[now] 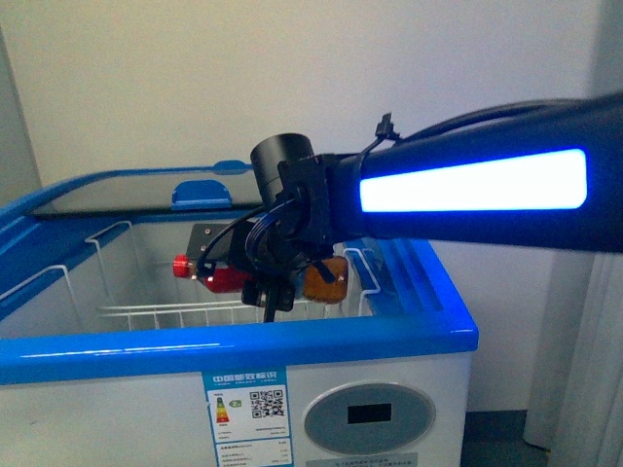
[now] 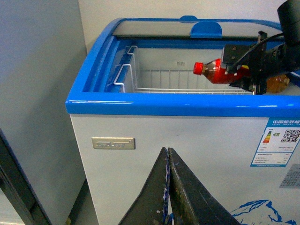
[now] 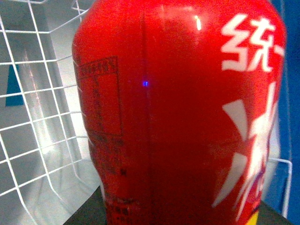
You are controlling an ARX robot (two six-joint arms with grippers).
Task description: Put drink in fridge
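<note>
The drink (image 1: pixel 222 278) is a small bottle with a red cap, a red label and an amber lower part. It lies sideways in the air over the open fridge (image 1: pixel 243 341), cap pointing left, with my right gripper (image 1: pixel 265 282) shut on its body. The left wrist view shows the drink (image 2: pixel 214 73) above the white wire basket (image 2: pixel 140 80), inside the blue rim (image 2: pixel 164 104). Its red label (image 3: pixel 178 112) fills the right wrist view. My left gripper (image 2: pixel 168 152) is shut and empty, low in front of the fridge's white front wall.
The curved glass lid (image 1: pixel 117 190) with its blue handle (image 1: pixel 202 193) is slid to the back, leaving the front half open. A wire basket (image 1: pixel 117 311) hangs inside at the left. A grey wall (image 2: pixel 37 93) stands close on the fridge's left.
</note>
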